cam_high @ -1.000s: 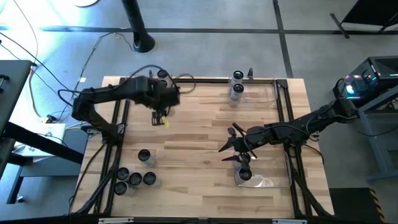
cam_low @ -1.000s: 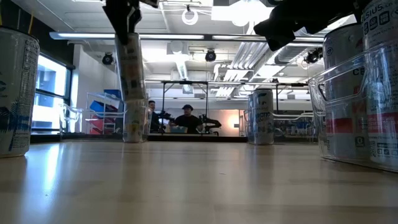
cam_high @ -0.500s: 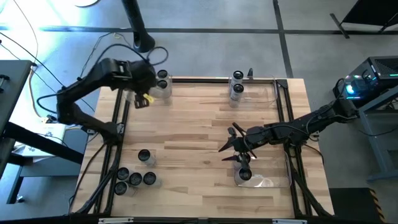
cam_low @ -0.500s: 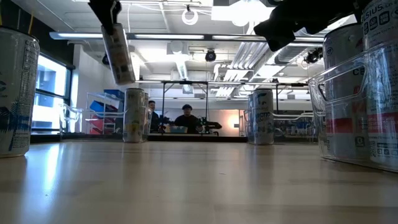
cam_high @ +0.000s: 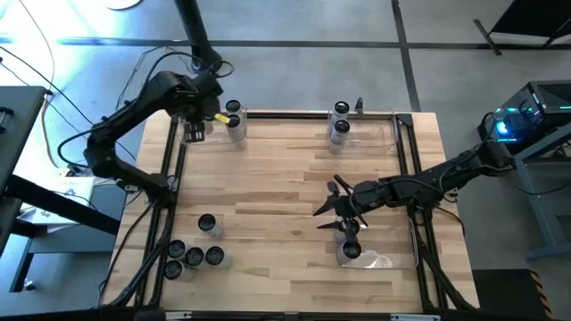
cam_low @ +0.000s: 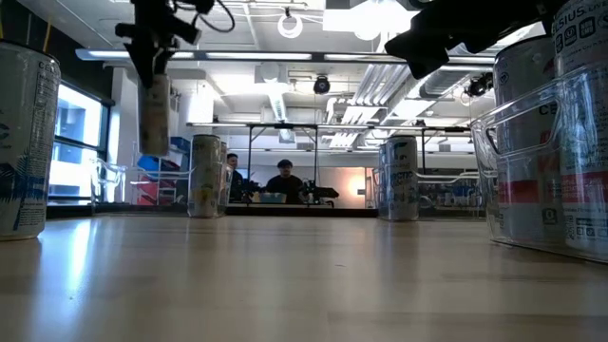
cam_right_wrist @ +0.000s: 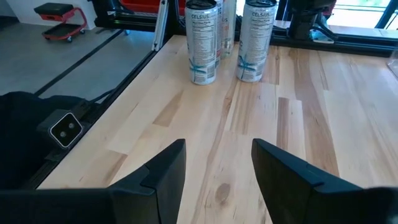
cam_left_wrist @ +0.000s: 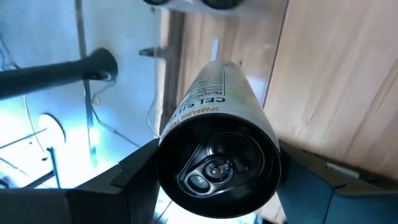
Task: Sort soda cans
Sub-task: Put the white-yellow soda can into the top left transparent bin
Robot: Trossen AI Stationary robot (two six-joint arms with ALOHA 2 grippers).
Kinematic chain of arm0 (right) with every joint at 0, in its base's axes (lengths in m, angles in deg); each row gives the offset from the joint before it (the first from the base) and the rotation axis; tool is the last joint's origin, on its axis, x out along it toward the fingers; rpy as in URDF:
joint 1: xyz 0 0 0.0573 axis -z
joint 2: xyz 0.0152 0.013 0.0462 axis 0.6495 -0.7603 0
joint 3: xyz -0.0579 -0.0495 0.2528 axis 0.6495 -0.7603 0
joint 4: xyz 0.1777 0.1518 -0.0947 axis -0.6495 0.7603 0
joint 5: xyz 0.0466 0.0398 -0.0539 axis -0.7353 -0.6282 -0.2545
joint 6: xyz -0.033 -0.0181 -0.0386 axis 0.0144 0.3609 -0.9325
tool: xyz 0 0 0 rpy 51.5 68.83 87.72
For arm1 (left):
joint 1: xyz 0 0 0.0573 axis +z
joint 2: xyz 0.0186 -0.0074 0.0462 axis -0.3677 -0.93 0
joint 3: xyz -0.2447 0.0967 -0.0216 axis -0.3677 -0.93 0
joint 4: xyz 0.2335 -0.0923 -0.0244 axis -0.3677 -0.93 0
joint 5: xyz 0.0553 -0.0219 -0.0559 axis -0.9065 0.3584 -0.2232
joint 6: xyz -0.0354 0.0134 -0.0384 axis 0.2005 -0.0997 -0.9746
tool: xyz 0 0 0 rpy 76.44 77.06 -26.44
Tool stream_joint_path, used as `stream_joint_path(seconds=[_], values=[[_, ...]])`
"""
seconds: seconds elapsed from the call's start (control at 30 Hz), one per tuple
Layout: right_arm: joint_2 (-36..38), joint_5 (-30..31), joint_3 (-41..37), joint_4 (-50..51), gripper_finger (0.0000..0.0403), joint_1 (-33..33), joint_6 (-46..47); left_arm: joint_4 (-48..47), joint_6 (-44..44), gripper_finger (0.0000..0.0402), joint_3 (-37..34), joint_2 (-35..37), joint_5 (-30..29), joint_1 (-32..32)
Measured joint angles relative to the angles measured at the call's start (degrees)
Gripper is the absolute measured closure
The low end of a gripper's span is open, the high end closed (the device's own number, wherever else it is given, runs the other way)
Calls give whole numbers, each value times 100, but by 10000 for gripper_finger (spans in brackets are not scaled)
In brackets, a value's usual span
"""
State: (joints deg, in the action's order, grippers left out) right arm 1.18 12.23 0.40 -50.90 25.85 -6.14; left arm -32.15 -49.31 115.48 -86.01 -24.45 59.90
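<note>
Wooden planks make up the table (cam_high: pixel 285 178), framed by dark rails. At its near left corner stand four cans (cam_high: pixel 192 259) in a tight cluster, with a fifth can (cam_high: pixel 207 225) just beyond them, a little apart. In the low view one of these looms at the left edge (cam_low: pixel 24 142).

Near right, a clear bin (cam_high: pixel 379 254) holds at least one can (cam_high: pixel 350 251); the low view shows cans behind its clear wall (cam_low: pixel 546 161).

Just beyond that bin, the right gripper (cam_high: pixel 335 209) hovers over the planks with its fingers (cam_right_wrist: pixel 158 174) spread and nothing between them. From its wrist view, two cans (cam_right_wrist: pixel 202 40) and (cam_right_wrist: pixel 255 38) stand side by side farther along the table.

At the far edge, right of centre, two cans (cam_high: pixel 339 129) and (cam_high: pixel 340 110) stand close together at the left end of another clear bin (cam_high: pixel 379 129).

At the far left corner, the left gripper (cam_high: pixel 196 120) is clenched on a can (cam_left_wrist: pixel 217 143), held off the table; the low view shows that can (cam_low: pixel 154 114) hanging upright in the air under the gripper. Just right of it, two cans (cam_high: pixel 235 127) and (cam_high: pixel 233 107) stand close together by the far rail.

Beyond the table, the low view shows a person (cam_low: pixel 283 180) seated in the room, another (cam_low: pixel 233 176) beside them.
</note>
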Motion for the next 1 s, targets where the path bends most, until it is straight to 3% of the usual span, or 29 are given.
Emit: stream_joint_path(seconds=[0.43,0.7,1.0], values=[[0,213,0,-48,224,5,-14,893,1238,155,-75,-1289,70,994],[0,418,-2,-49,224,5,45,1299,1585,147,-77,-1867,391,1238],[0,452,-2,-47,224,5,336,1829,1637,146,-77,-2059,921,1346]])
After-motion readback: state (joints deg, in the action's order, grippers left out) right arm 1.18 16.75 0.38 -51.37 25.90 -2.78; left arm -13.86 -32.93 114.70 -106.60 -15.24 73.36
